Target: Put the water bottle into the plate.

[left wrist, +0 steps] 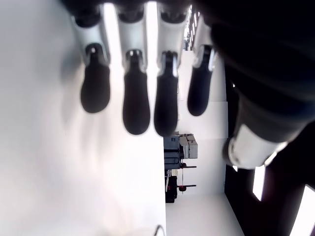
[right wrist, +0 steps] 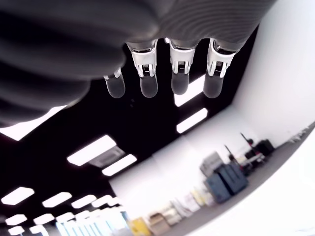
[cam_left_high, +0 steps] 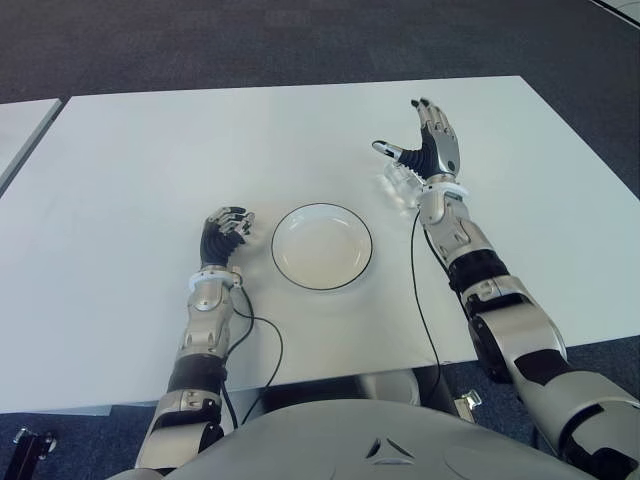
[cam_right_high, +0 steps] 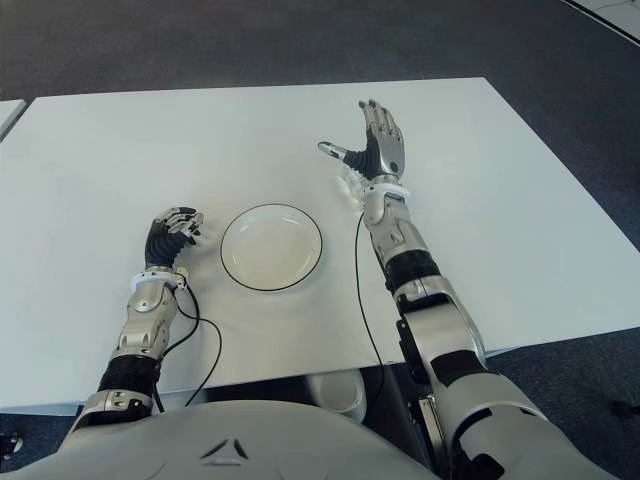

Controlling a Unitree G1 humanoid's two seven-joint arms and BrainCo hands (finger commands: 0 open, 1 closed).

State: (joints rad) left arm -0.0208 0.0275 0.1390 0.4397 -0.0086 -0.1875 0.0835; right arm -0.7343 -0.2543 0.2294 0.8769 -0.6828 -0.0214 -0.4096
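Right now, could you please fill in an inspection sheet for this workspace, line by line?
Surface: white table, bare over most of its top.
Job's things: water bottle, clear, lying on the table under the right robot hand; plate, white with a dark rim, holding nothing, apart from the bottle.
Clutter: nothing seen.
Robot hands: right robot hand over the bottle, fingers spread, holding nothing; left robot hand curled, holding nothing, beside the plate on its left.
Cables: black cable along the right forearm; another looped by the left forearm.
Surroundings: dark carpet around the table.
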